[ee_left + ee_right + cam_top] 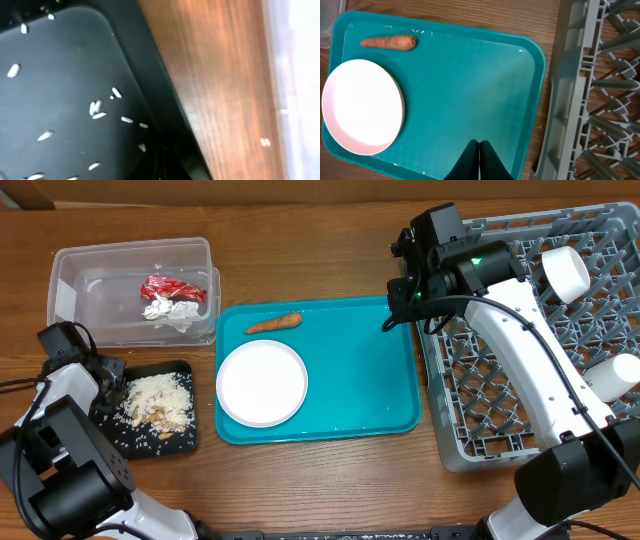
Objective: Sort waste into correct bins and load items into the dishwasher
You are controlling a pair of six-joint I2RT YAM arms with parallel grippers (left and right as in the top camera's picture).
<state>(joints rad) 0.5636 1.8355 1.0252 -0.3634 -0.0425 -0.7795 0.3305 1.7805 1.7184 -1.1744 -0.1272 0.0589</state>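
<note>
The right gripper hung over the right-hand part of the teal tray, close to the edge that ran beside the grey dish rack. In the right wrist view its two dark fingers were pressed together with no gap showing, and nothing was held between them. They pointed down at bare teal surface and touched none of the objects on it.

On the same tray, the small orange carrot stick lay near the far edge. The white round plate sat at the near left corner, well apart from the gripper, and its lower rim looked pinkish from the wrist camera.

The left gripper was at the far rim of the black tray. From its wrist camera only a dark sliver of the fingers showed at the bottom of the frame. The jaws were together, and nothing could be seen pinched in them. Whether they touched the rim could not be told.

Pale rice scraps were heaped in the black tray, with loose grains scattered round them. The clear plastic tub behind it held the red wrapper and the crumpled white tissue, which touched each other. A white cup lay tilted in the rack's far part. Everything rested on the wooden table.
</note>
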